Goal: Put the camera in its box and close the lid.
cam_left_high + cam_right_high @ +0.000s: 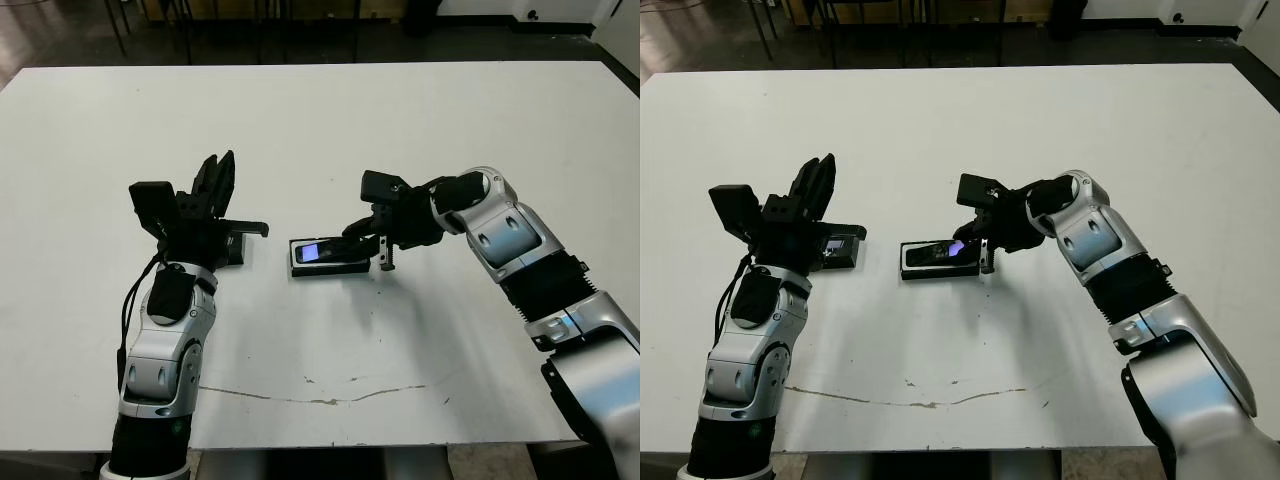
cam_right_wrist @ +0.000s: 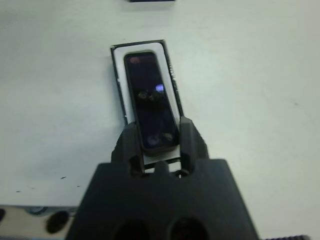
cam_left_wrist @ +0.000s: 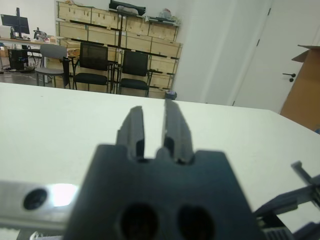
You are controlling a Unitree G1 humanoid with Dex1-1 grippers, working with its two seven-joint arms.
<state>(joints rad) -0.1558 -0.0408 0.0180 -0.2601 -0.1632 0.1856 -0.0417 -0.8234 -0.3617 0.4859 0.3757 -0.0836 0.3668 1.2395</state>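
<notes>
Between the right jaws (image 2: pixel 158 142) sits the near end of the camera (image 2: pixel 151 103), one black finger (image 2: pixel 128 143) on each long side of it and pressed against it, so the jaws are closed on the bar. The camera lies lengthwise inside the box (image 2: pixel 118 75), whose white lining shows as a thin border around it, and its glossy black face reflects a bluish-purple light. The box rests flat on the white tabletop (image 1: pixel 420 140), roughly midway between the two arms.

Just off the box toward the robot's left, the lid (image 1: pixel 838 246) lies flat on the tabletop, apart from the box and partly hidden behind the left arm. The left jaws (image 1: pixel 216 176) are raised above the tabletop, pointing up and away over the lid, the two fingers (image 3: pixel 134 130) parted by a narrow gap with nothing held between them.
</notes>
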